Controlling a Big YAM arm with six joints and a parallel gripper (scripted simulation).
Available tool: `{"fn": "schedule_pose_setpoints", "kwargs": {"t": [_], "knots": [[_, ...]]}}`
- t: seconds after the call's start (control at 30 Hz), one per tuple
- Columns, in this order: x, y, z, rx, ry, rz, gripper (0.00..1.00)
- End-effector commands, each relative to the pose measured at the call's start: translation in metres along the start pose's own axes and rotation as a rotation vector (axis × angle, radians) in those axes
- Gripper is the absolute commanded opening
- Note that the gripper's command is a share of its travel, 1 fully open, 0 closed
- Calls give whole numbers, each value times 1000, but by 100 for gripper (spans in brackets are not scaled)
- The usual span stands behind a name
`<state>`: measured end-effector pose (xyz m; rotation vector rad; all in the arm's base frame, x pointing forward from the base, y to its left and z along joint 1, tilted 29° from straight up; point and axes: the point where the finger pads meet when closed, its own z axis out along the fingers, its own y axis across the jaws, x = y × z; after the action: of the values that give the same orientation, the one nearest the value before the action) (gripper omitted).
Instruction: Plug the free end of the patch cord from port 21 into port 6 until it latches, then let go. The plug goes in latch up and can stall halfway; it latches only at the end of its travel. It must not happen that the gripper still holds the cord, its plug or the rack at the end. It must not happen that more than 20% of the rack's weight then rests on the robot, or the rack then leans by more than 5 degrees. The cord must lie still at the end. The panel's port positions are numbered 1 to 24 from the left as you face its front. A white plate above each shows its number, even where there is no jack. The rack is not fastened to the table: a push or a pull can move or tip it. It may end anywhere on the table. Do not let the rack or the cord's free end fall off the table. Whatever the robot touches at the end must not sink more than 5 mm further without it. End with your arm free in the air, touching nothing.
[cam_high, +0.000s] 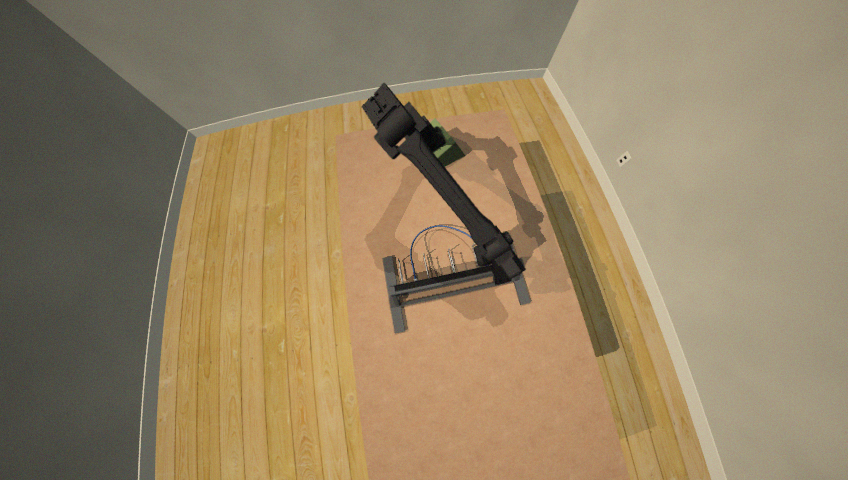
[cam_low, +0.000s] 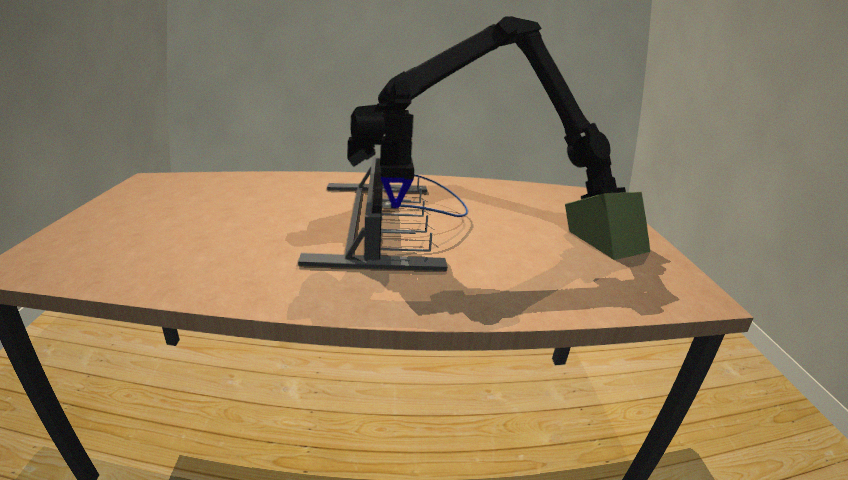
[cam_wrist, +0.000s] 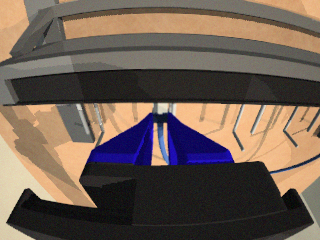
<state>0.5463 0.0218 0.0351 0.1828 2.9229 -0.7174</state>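
Tool (cam_wrist: 162, 135) clamped on pale plug (cam_wrist: 162, 111), pointing down just behind rack (cam_low: 371, 260) on worktop (cam_low: 178, 237); blue cord (cam_low: 452, 196) looping away behind.

The arm (cam_low: 538, 56) is matte black throughout, built of slim rounded links joined by thicker cylindrical joint housings, with a blocky wrist unit (cam_low: 380, 133) squarer than the rest. It is mounted on a dark green cube-shaped pedestal (cam_low: 624, 237). The gripper (cam_low: 395, 193) carries two bright blue fingers, each a flat wedge tapering to a point. In the wrist view, a broad black stepped housing (cam_wrist: 167, 207) fills the frame toward 6 o'clock.
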Motion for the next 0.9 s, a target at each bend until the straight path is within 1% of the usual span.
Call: {"fn": "schedule_pose_setpoints", "kwargs": {"t": [0.0,0.3,0.87], "knots": [[-23,-4,-7,-10,-34,29,0],[-22,-3,-5,-8,-41,27,0],[-17,0,-2,-4,-35,11,0]]}}
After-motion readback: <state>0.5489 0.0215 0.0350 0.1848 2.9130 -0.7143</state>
